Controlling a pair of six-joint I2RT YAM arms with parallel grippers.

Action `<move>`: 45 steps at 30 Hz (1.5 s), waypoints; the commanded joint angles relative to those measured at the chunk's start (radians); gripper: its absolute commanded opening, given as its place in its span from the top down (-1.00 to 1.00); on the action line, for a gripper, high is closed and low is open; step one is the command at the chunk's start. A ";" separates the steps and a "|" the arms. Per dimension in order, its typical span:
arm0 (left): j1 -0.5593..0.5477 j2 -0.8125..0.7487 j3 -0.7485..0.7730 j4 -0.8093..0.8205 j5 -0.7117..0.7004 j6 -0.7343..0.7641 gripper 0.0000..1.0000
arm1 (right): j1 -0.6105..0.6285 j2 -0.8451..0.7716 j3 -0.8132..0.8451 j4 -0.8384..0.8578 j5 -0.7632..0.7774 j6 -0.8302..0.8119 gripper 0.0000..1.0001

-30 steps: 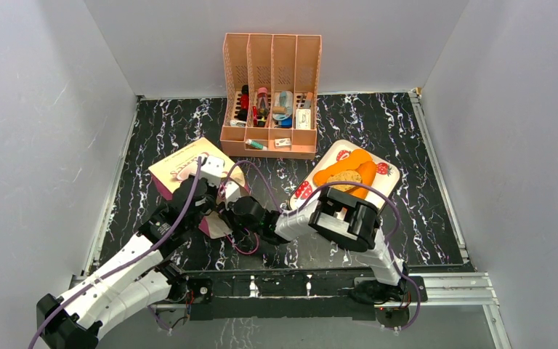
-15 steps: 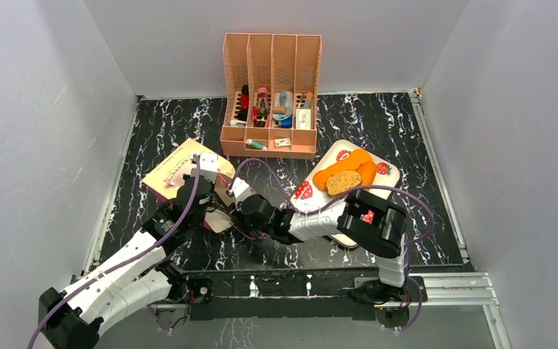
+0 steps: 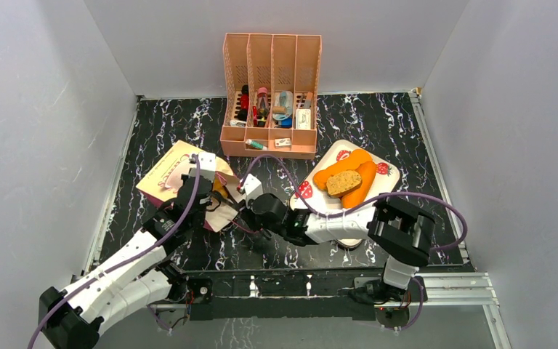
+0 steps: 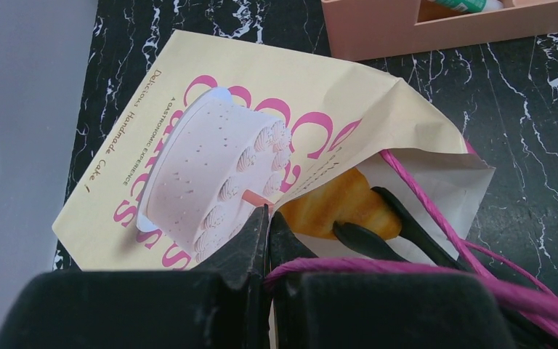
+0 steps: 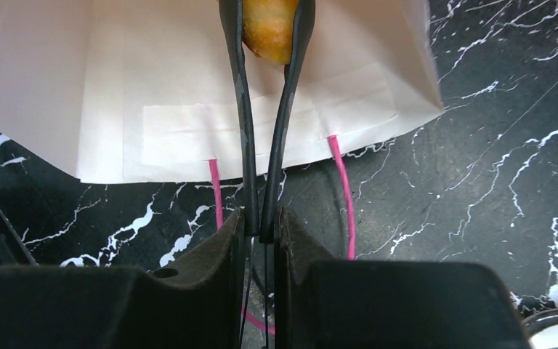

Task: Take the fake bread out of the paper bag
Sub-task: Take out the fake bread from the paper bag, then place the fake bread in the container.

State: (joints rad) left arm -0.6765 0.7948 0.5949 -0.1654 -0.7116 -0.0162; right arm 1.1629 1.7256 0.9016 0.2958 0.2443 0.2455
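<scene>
fake bread in two places: one golden croissant (image 4: 338, 207) inside the mouth of the paper bag (image 4: 189, 145), two orange loaves (image 3: 352, 161) and a brown speckled slice (image 3: 343, 182) on the strawberry-print plate (image 3: 301, 190) right of centre. bag flat on its side on the black marbled counter (image 3: 421, 145), left of centre, mouth toward the plate, pink cord handles (image 5: 339, 189) trailing out onto the counter. left gripper (image 4: 265, 218) at the bag's upper lip, jaws closed tight on the paper edge. right gripper (image 5: 267, 14) holding black tongs that reach into the mouth, tips closed on the croissant from both sides, pastry not yet out of the bag. against a second ago: right arm swung down and to the right, elbow now off the plate, loaves and slice fully in sight where partly covered before; right gripper further right and higher, drawing the tongs back out of the bag mouth; bag shifted a little to the left; left grip unchanged. peach file organiser (image 3: 271, 94) at the back of the counter, same spot as before.
</scene>
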 commanded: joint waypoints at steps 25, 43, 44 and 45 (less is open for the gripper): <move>0.088 0.186 0.108 -0.005 -0.042 0.008 1.00 | 0.034 -0.657 -0.225 -0.476 0.290 0.184 1.00; 0.139 0.123 0.101 0.012 0.082 -0.015 1.00 | 0.027 -0.824 -0.078 -1.106 0.888 0.748 1.00; 0.139 0.117 0.100 0.013 0.089 -0.015 1.00 | 0.021 -0.820 -0.069 -1.207 0.909 0.827 1.00; 0.138 0.111 0.098 0.015 0.096 -0.016 1.00 | 0.008 -0.818 -0.063 -1.274 0.922 0.899 1.00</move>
State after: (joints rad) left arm -0.5442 0.9443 0.6716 -0.1581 -0.6533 -0.0154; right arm 1.1938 0.9199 0.7704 -0.6834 0.9745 0.8253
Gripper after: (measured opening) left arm 0.007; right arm 0.130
